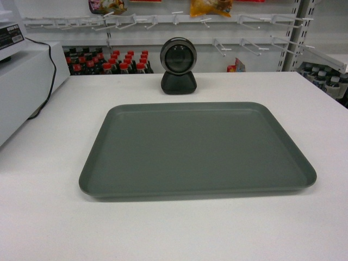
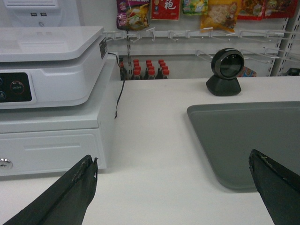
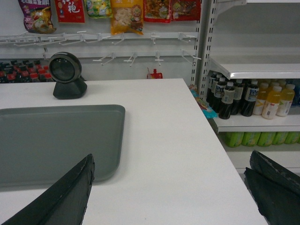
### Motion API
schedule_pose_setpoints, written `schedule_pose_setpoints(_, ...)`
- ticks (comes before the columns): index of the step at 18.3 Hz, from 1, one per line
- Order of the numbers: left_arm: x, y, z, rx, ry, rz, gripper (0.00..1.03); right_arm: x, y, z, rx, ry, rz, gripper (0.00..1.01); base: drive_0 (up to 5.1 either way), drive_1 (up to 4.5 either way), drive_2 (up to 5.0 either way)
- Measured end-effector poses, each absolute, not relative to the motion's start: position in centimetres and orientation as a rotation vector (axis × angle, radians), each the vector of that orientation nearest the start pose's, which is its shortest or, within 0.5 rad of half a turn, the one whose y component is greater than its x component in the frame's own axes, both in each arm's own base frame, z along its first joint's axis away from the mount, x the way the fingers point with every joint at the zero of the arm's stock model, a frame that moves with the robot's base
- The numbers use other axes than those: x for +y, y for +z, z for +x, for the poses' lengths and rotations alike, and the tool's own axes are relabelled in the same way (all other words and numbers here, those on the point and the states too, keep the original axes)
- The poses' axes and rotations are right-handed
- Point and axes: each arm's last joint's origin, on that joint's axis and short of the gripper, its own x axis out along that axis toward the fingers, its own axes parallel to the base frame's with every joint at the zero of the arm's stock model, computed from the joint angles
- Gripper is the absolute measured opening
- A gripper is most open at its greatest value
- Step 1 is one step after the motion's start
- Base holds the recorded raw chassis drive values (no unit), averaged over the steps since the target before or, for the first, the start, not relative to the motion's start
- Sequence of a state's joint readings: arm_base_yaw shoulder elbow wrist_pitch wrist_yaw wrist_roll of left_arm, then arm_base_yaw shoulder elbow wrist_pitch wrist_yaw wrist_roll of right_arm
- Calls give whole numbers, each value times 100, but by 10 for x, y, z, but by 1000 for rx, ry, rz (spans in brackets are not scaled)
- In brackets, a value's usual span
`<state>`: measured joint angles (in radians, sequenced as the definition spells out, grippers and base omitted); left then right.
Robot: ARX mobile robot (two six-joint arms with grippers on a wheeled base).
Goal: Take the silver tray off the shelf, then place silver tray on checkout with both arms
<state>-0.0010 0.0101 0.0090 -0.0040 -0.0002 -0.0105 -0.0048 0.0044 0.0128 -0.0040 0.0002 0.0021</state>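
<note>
The silver tray [image 1: 198, 149] lies flat on the white checkout [image 1: 49, 217], in the middle of the head view. No arm shows in the head view. In the left wrist view my left gripper [image 2: 173, 161] is open over bare tabletop, its jaws wide apart; the tray's near left corner [image 2: 243, 136] lies just ahead of the right fingertip. My right gripper [image 3: 171, 161] is open too, holding nothing, with the tray's right end [image 3: 56, 140] by its left finger. The plain shelf board [image 3: 262, 69] stands at the right in the right wrist view.
A black round scanner [image 1: 178, 65] stands behind the tray. A white cash register [image 2: 47, 84] with a black cable [image 2: 119, 89] takes up the checkout's left side. Bottle shelves [image 3: 253, 101] stand beyond the checkout's right edge. Snack bags [image 3: 126, 16] hang on the back wall.
</note>
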Motion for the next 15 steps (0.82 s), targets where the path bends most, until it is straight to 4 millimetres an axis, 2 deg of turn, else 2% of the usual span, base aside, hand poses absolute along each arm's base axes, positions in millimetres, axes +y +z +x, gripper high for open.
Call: schedule_pose_setpoints(15, 0, 165, 98, 9, 0, -10, 98, 0, 167, 97, -1, -5, 2, 98, 0, 0, 0)
